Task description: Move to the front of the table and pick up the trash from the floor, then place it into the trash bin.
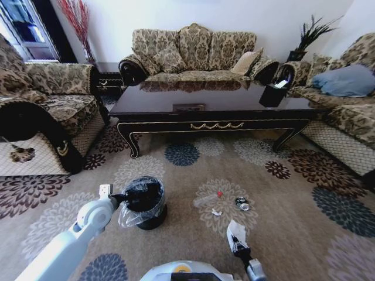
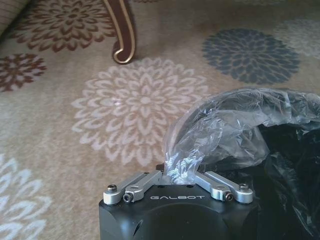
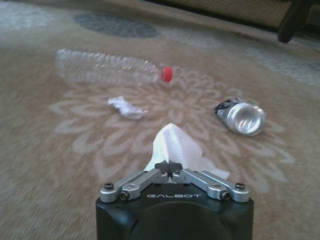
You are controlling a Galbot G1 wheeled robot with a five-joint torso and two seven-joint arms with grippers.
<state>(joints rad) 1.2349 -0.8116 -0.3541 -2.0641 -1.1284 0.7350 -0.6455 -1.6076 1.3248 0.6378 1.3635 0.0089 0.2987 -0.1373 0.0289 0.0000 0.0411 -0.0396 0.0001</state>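
Observation:
The trash bin, black with a shiny plastic liner, stands on the carpet left of centre. My left gripper is shut on the liner at the bin's rim, and the pinch shows in the left wrist view. My right gripper is low at the front, shut on a white paper piece just above the carpet. Beyond it lie more trash: a clear bottle with a red cap, a crumpled white paper and a crushed can. The table stands farther ahead.
Sofas flank the carpet on the left, back and right. A black box holder with white paper sits on the table's right end. A curved table leg stands beyond the bin.

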